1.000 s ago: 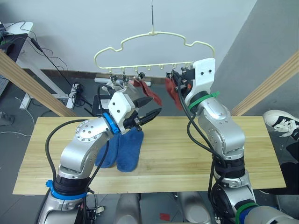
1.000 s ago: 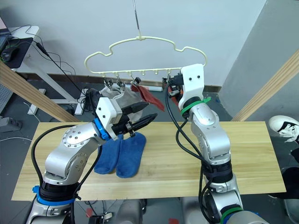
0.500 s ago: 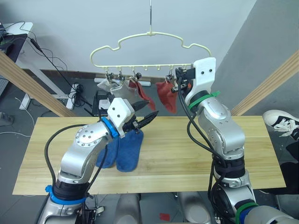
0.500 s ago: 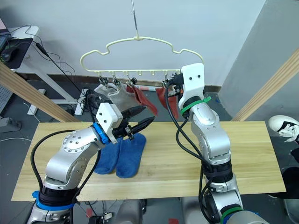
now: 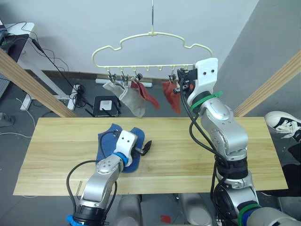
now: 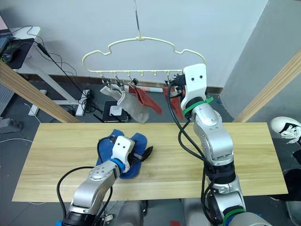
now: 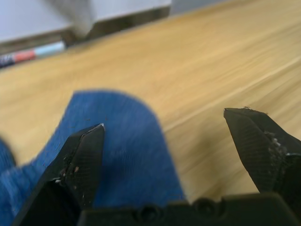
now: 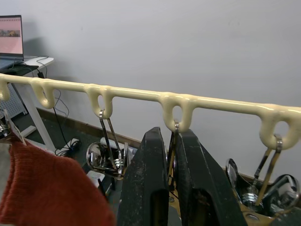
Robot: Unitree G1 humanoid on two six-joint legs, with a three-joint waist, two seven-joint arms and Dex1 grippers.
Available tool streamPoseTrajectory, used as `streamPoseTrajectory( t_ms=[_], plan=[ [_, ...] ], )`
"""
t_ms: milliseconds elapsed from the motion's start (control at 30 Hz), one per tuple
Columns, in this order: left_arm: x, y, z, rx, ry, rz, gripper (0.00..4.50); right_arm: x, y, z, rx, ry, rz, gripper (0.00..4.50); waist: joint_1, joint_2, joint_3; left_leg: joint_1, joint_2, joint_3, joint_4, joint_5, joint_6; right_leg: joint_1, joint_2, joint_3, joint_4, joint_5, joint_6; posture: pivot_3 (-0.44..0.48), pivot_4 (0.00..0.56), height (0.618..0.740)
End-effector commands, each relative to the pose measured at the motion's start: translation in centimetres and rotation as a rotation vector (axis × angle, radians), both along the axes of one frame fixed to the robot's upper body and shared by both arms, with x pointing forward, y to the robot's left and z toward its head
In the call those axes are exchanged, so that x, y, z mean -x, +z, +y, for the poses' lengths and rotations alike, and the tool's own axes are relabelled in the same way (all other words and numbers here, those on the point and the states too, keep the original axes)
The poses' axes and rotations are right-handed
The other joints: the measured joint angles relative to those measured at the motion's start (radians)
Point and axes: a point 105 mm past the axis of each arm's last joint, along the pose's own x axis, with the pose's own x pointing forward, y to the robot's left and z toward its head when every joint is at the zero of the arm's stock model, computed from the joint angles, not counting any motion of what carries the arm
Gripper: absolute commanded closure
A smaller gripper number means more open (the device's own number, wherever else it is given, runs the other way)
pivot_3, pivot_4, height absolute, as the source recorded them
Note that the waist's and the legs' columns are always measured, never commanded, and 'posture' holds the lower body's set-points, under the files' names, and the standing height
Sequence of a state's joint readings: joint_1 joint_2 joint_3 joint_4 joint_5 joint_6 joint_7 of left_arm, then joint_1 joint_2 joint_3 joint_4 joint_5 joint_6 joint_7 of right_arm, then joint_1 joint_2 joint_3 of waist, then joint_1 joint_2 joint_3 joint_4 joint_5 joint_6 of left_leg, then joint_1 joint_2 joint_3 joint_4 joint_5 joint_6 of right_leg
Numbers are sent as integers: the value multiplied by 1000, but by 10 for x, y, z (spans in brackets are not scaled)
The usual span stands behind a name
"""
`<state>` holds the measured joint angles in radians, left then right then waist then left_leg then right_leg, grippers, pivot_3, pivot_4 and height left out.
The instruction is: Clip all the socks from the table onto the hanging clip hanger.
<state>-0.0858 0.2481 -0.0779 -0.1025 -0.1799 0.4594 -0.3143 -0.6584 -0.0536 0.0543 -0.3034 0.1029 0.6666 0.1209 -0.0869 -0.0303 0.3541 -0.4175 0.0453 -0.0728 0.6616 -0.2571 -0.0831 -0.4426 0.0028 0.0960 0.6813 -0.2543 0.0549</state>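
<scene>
My arms are shiny silver metal with round joints and small screws. Black cables loop along them. My left arm has a blue ring, my right a green one. My wrist blocks are white.

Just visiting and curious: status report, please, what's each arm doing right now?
Left gripper jaws open, low over blue socks on table. Right gripper jaws shut on a clip of the clip hanger. Two grey, two red socks hung. Nothing in the way.

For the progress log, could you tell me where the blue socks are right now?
The blue socks lie side by side on the table, left of centre in the head views, with the open left gripper low over them.
</scene>
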Motion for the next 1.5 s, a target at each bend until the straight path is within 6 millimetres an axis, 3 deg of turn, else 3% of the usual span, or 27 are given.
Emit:
streamPoseTrajectory(
  t_ms=[33,233,467,600,733,867,1000,1333,1500],
  plan=[
    [-5,-3,8,-13,48,7,14,5,11,2,-16,21,-34,4500,0,0,0,0,0,0,0,0,0,0,0,0,0,0,0,-115,318,740],
    [-6,-12,12,-36,64,51,14,5,10,2,-25,21,-23,4500,0,0,0,0,0,0,0,0,0,0,0,0,0,0,0,-114,319,740],
    [-1,-15,7,-41,31,63,1682,6,9,2,-31,22,-18,4500,-1,0,-1,1,0,0,0,0,0,1,0,0,0,0,0,-115,318,740],
    [-2,-1,1,-48,-14,-28,2200,5,9,2,-31,21,-17,4500,0,0,-1,1,0,0,0,0,0,1,0,0,0,0,0,-115,319,740],
    [-1,17,6,-79,-22,-155,2021,6,8,2,-30,21,-16,4500,0,0,-1,0,0,0,0,0,0,1,-1,0,0,0,0,-113,319,740],
    [-1,21,13,-116,5,-190,1068,6,8,2,-30,21,-15,4500,0,0,-1,1,0,0,0,0,0,1,0,0,0,0,0,-109,320,740],
    [-5,9,16,-112,32,-112,21,6,8,2,-30,24,-13,4500,0,0,-1,0,0,0,0,0,0,1,-1,0,-1,0,0,-108,321,740],
    [-6,-14,10,-211,-19,26,21,6,7,4,-33,29,-11,4500,-1,0,-1,1,0,0,0,0,0,1,0,0,0,0,0,-114,321,740],
    [-4,-15,10,-237,-21,32,1155,6,8,4,-38,30,-10,4500,-1,0,-1,1,0,0,0,0,0,1,-1,0,0,0,0,-113,319,740]
  ],
)
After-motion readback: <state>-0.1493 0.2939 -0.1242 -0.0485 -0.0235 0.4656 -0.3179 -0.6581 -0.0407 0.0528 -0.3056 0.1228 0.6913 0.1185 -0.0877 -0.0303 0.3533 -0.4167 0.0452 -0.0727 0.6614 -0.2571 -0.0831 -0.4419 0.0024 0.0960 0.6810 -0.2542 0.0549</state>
